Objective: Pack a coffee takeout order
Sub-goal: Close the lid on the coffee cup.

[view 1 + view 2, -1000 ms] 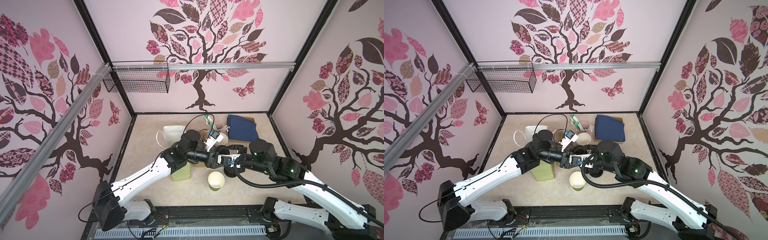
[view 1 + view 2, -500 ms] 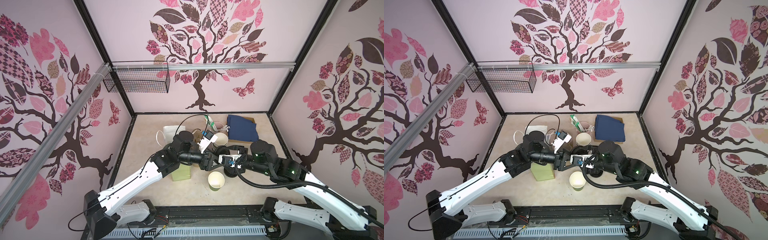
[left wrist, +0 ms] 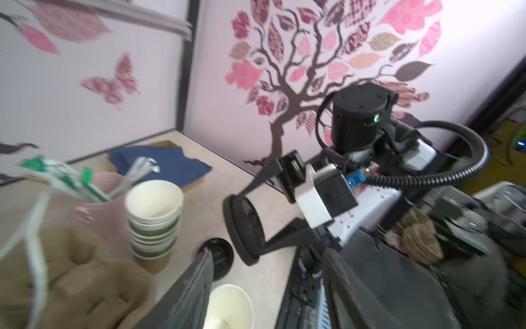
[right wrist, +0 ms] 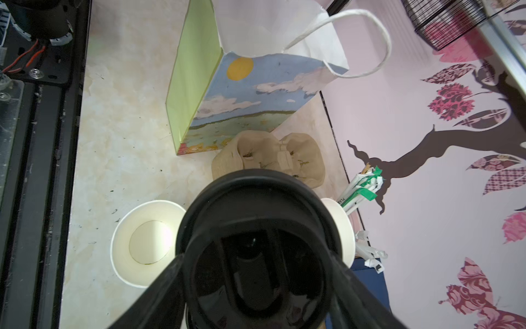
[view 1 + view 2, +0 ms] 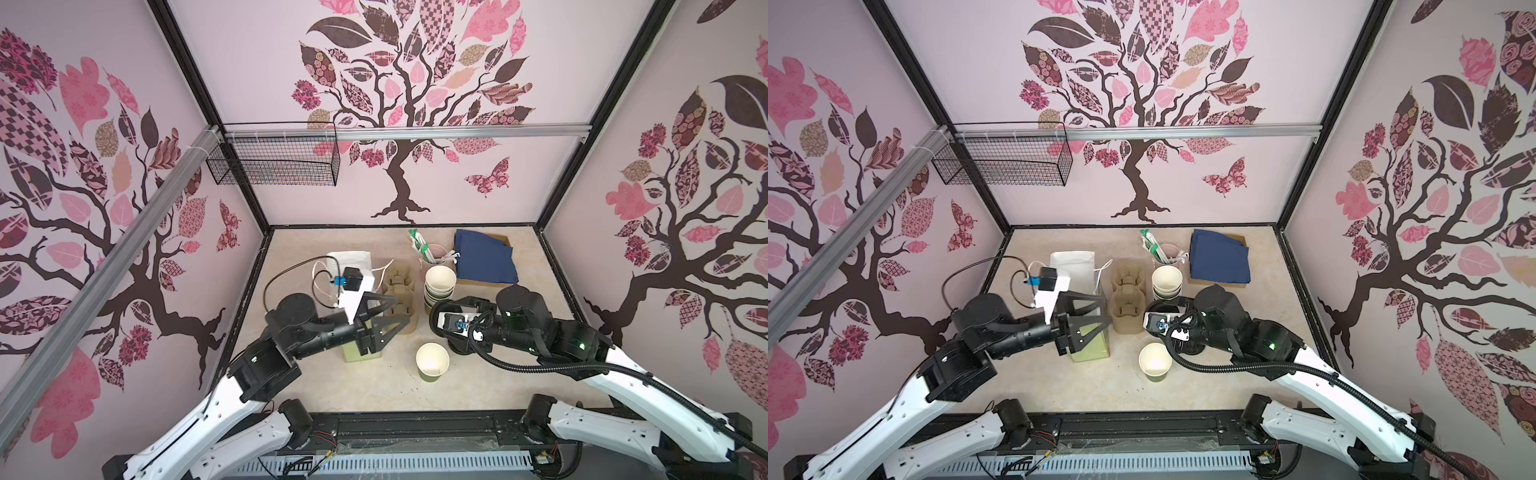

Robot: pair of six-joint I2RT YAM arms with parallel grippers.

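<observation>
While the left gripper [image 5: 401,311] has drawn back from the middle to hover over the bag [image 5: 1090,345], jaws apart and empty, the right gripper [image 3: 244,228] pinches the lid [image 4: 256,216] (tilted on edge) near the open cup [image 5: 432,360]. Bare table [image 5: 374,386] runs along the front; the carrier [image 5: 399,286] sits just beside the bag.

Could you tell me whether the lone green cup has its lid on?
Not on: the cup shows its bare white inside in both top views; the right tool grips a black lid.

We see the cup [image 5: 432,361] upright and lidless near the worktop's [image 5: 374,386] front edge. The lid [image 3: 244,225] is gripped aloft, the carrier [image 5: 400,299] is beside the standing bag [image 5: 352,266], and the napkin [image 5: 484,257] is back-right.
</observation>
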